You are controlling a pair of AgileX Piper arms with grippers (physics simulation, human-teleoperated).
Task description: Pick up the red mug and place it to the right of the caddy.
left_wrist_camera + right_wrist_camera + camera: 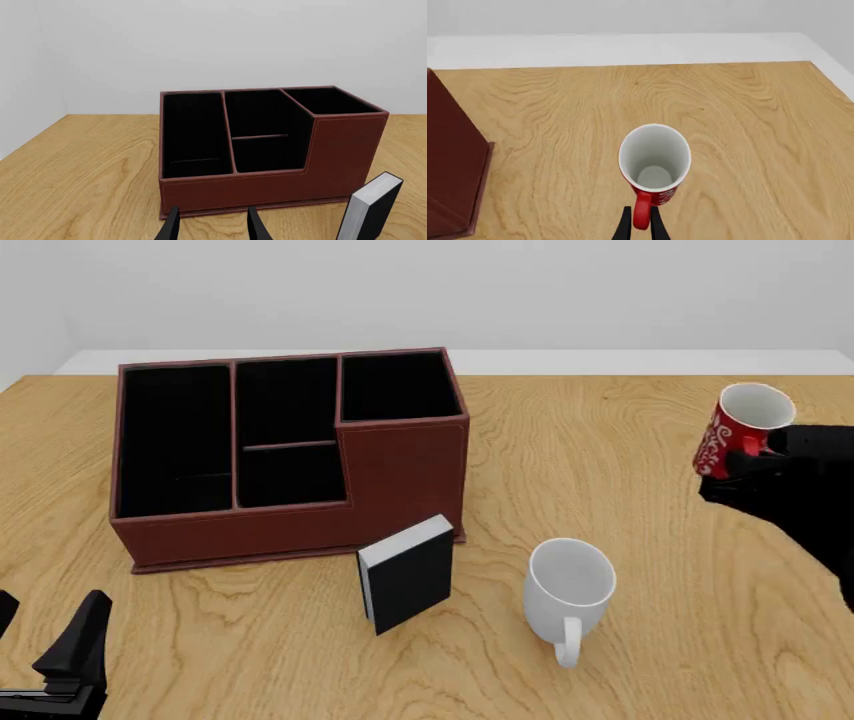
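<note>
- Your right gripper (640, 226) is pinching the red handle of the small red cylindrical mug with white swirls (654, 162); its jaws are sitting narrow, and the cup body is reaching out just past the fingertips.
- You are carrying that mug tilted, well to the right of the large reddish-brown compartment caddy (287, 455).
- Your left gripper (212, 227) is idling with jaws apart, the caddy just ahead.
- The light wooden table (587, 450) is running beneath; a pale wall is standing behind.
</note>
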